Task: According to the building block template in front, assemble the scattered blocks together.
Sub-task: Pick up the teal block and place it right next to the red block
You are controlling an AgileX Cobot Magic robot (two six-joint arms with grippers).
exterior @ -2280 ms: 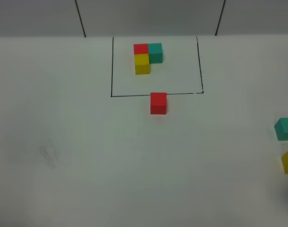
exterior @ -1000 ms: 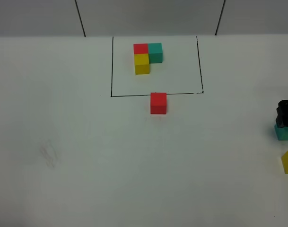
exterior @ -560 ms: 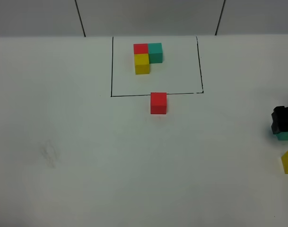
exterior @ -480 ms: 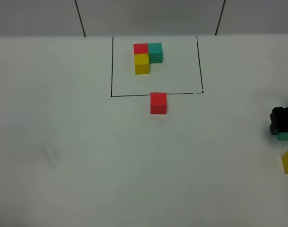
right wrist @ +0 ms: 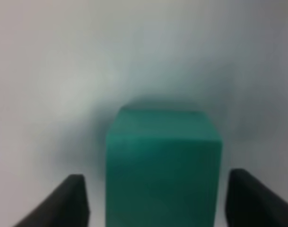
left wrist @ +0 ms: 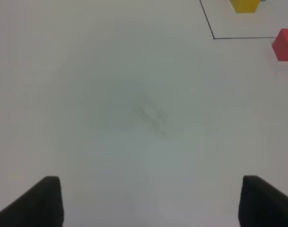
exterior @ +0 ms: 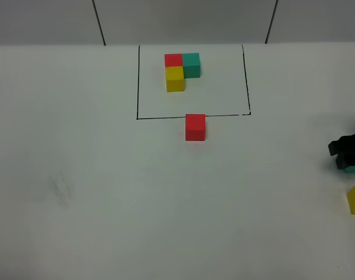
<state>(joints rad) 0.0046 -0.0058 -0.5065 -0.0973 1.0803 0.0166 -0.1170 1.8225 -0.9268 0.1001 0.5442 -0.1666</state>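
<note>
The right gripper [right wrist: 155,194] straddled the teal-green matte cube [right wrist: 162,156] at the right edge of the exterior view. Its jaws were spread and apparently clear of both sides, though the view was blurred. The left gripper [left wrist: 151,198] had its jaws wide apart. The framed red, teal and yellow L-shaped template [exterior: 180,70] sat upper centre.

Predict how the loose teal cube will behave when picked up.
The teal cube has flat faces, so it probably won't roll. Its matte surface likely resists slipping. It looks solid, so it should stay stiff when squeezed.
</note>
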